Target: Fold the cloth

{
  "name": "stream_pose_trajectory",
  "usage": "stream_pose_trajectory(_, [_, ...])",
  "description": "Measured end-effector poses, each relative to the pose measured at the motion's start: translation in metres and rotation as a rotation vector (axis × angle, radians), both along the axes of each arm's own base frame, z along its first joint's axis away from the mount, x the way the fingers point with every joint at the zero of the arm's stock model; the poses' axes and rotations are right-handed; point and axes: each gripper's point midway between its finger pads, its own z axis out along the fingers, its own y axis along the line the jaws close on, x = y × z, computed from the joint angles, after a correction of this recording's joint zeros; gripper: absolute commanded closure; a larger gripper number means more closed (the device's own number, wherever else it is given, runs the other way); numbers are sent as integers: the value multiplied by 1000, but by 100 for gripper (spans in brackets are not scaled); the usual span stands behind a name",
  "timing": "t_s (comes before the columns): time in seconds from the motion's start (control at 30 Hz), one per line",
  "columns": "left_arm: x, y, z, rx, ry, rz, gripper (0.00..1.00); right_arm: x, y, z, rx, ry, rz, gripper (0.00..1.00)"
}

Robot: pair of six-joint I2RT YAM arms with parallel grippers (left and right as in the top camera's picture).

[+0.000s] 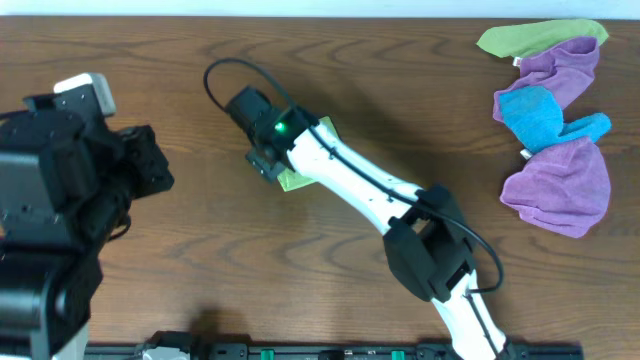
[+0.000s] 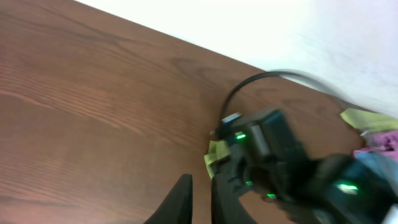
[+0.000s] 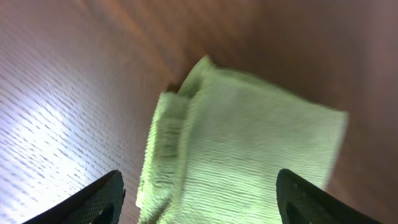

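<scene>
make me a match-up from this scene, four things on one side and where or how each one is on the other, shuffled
Things
1 folded green cloth
2 blue cloth
3 right gripper
4 left gripper

Places or states
a among the purple cloths, far right
b jaws wide apart, just above the folded cloth
c middle of the table, beneath the right arm
d over at the left, holding nothing

Pairs: 1-c, 2-a, 3-b, 4-d
</scene>
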Motion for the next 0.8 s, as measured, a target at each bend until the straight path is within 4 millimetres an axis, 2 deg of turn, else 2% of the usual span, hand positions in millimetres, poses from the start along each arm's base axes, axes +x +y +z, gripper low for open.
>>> stream_pose_trajectory(0.07, [11,0,-6,1,11,9,75,12,-6,15,16,-16,-24,30])
stream_pose_trajectory(0.13, [23,-1,-20,-2,39,12,71,27,-21,26,28,-24,-62,42])
stream_pose_trajectory(0.2, [35,-4,-37,-15,59,15,66,38,-40,29,35,-8,-99,63])
stream_pose_trajectory(0.23, [42,-6,-50,-25,77,17,62,44,-53,28,43,16,-134,83])
stream_pose_trajectory(0.27, [47,-8,-61,-34,94,13,60,48,-64,26,46,35,-152,99])
stream_pose_trajectory(0.3, [52,-10,-72,-51,102,12,57,47,-70,24,61,69,-161,98])
stream_pose_trajectory(0.33, [56,-14,-90,-70,128,7,54,59,-90,24,77,81,-208,99])
stream_pose_trajectory(0.37, [61,-17,-101,-93,134,6,52,64,-100,23,96,95,-230,98])
stream_pose_trajectory(0.43, [67,-24,-126,-141,153,-2,47,70,-113,21,114,112,-256,99])
stream_pose_trajectory(0.57, [75,-39,-173,-235,213,-20,42,70,-120,17,129,136,-270,99])
stream_pose_trajectory(0.6, [81,-47,-198,-282,254,-34,41,70,-120,15,134,141,-266,99])
stream_pose_trajectory(0.8, [98,-73,-262,-407,386,-91,38,68,-120,-5,179,186,-254,99])
